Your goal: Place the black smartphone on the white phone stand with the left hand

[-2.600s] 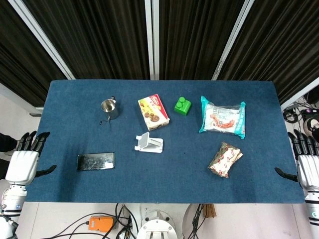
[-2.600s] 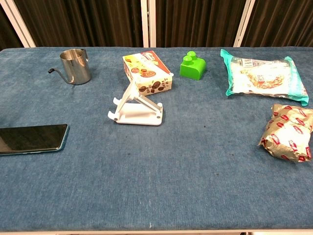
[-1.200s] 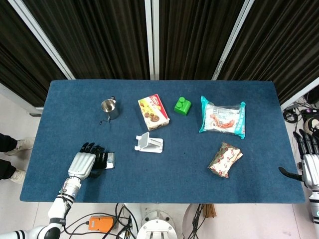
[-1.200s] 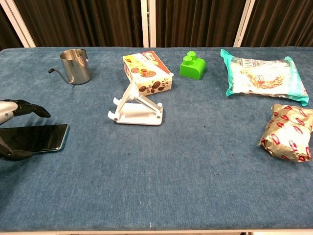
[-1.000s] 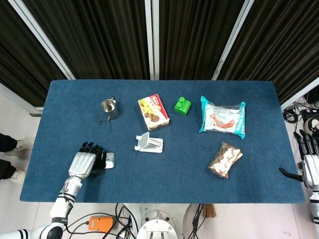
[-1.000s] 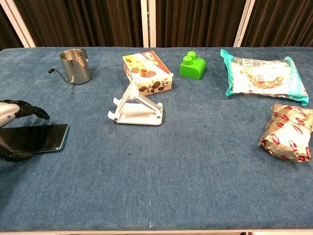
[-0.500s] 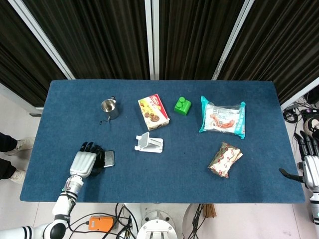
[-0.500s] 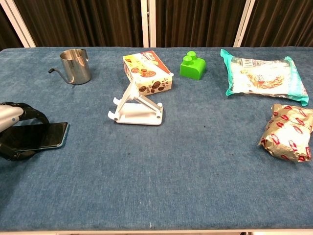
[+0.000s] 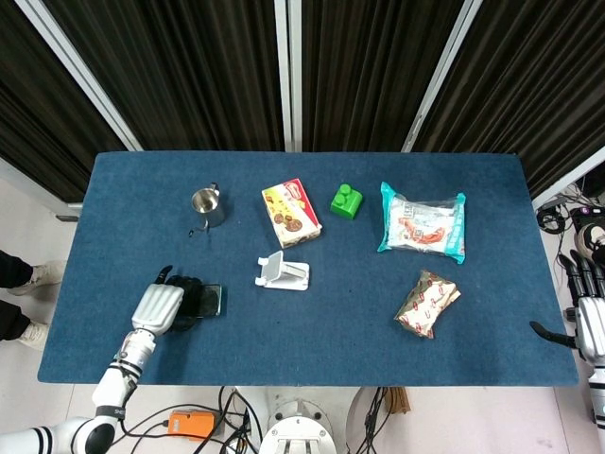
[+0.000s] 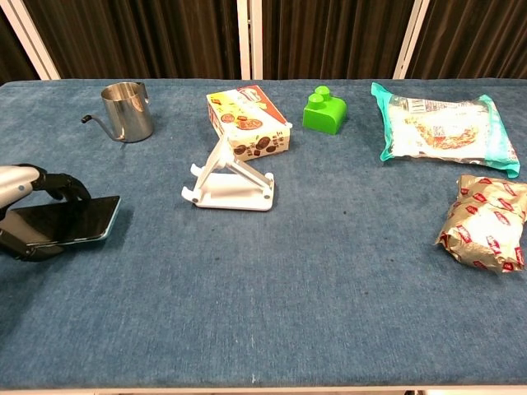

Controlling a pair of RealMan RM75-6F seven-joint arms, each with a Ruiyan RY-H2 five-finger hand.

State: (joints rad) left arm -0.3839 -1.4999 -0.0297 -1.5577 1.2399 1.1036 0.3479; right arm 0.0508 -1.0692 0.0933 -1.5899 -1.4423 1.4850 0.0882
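Left hand (image 9: 163, 305) grips the black smartphone (image 10: 64, 220) near the left edge of the desk (image 9: 340, 322), fingers (image 10: 67, 186) curled over the phone's far long side and the thumb beneath its near side. In the chest view the phone's right end seems raised slightly off the blue cloth, screen facing up; whether the rest of it touches the cloth cannot be told.

Right hand (image 9: 588, 317) hangs past the right edge of the desk, fingers straight and apart, thumb out to the side, holding nothing.

White phone stand (image 10: 231, 181) sits near the middle of the desk, well apart from the phone and to its right, its back support tilted and nothing on it. Just behind it lies a biscuit box (image 10: 248, 122) with pictures of cookies; its print is too small to read. A steel pitcher (image 10: 127, 111) with a thin spout stands toward the far left corner. A green block (image 10: 322, 111) sits right of the box. Toward the right edge lie a teal-edged snack bag (image 10: 445, 127) and, nearer, a foil packet (image 10: 487, 222) with red labels; the writing on both is unreadable.
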